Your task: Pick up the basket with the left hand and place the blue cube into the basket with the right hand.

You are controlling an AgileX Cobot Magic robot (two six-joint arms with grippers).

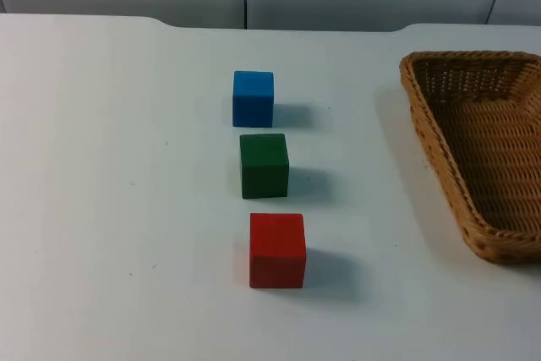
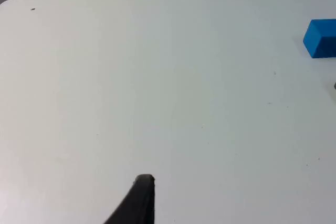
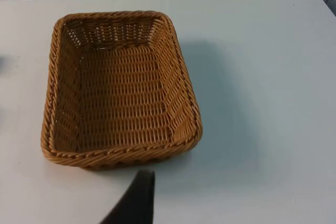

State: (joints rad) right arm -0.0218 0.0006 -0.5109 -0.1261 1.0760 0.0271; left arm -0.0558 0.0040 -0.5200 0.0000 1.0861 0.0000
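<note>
Wicker is being shown as the material of the basket point(image 1: 478, 154), which is resting empty on the white table point(image 1: 110, 209) at the right side, not yet lifted. Three cubes are lined up near the middle: the blue cube point(image 1: 253, 98) farthest, the green cube point(image 1: 264, 166) just in front of it, and the red cube point(image 1: 277, 249) nearest, each apart from its neighbour and all well apart from the basket. The left pincer point(image 2: 137, 203) is being held over bare table to the left of the blue cube, and the right pincer point(image 3: 136, 198) is being held just beside the basket's near rim; whether either one is apart or together cannot be told. The step in hand is judged to be the reach for the basket, which is lying on the right arm's side, so no crossing by the left arm is being called for; the rim would best be taken on its left wall, with the cubes being passed clear. In the right wrist view the basket's whole interior is being shown, while in the top view its right part is being cut off; in the left wrist view the blue cube is being caught at the edge.
</note>
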